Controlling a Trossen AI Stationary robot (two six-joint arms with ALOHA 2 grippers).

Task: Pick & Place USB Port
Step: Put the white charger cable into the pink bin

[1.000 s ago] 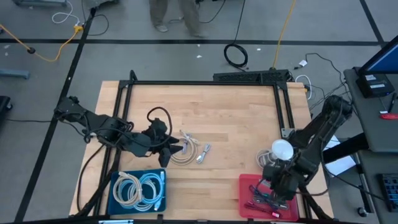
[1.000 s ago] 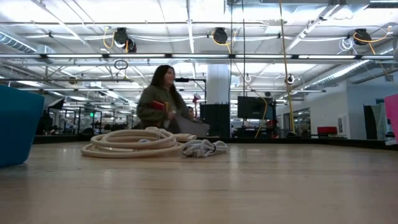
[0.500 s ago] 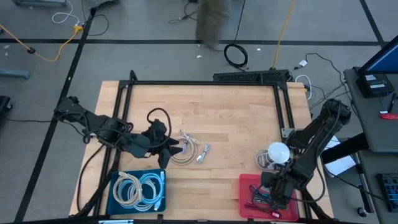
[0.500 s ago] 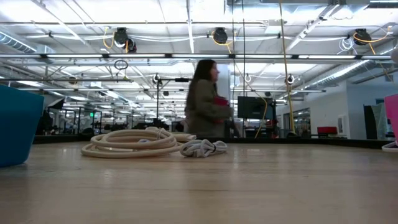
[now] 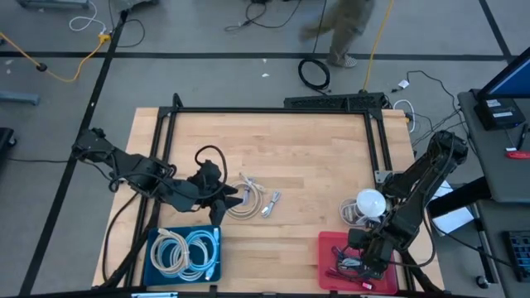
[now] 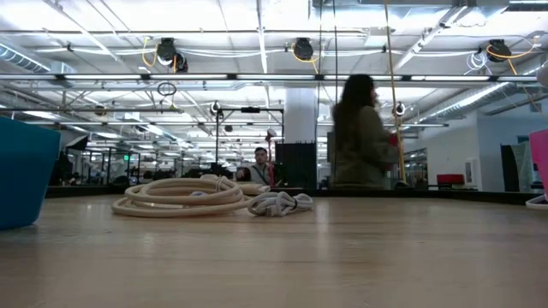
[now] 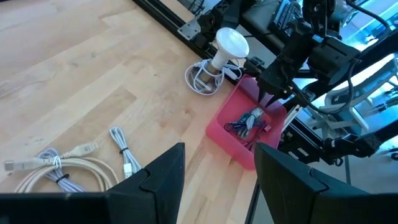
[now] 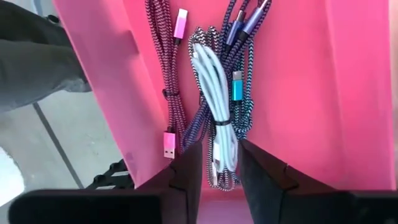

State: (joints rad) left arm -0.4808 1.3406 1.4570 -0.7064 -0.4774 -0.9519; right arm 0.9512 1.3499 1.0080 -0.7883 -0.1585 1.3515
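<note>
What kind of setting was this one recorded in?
Most likely a big open robotics lab or workshop. Behind the wooden table the low view shows a high ceiling with exposed pipes, monitors and a person walking past; cables trail over the floor.

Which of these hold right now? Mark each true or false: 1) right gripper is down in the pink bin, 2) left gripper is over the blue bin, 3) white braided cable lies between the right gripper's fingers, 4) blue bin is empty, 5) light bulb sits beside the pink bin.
1) The right gripper is down in the pink bin: true.
2) The left gripper is over the blue bin: false, it hovers over the table by the beige cable coil.
3) The white braided cable lies between the right gripper's fingers: true.
4) The blue bin is empty: false, it holds coiled cables.
5) The light bulb sits beside the pink bin: true.
</note>
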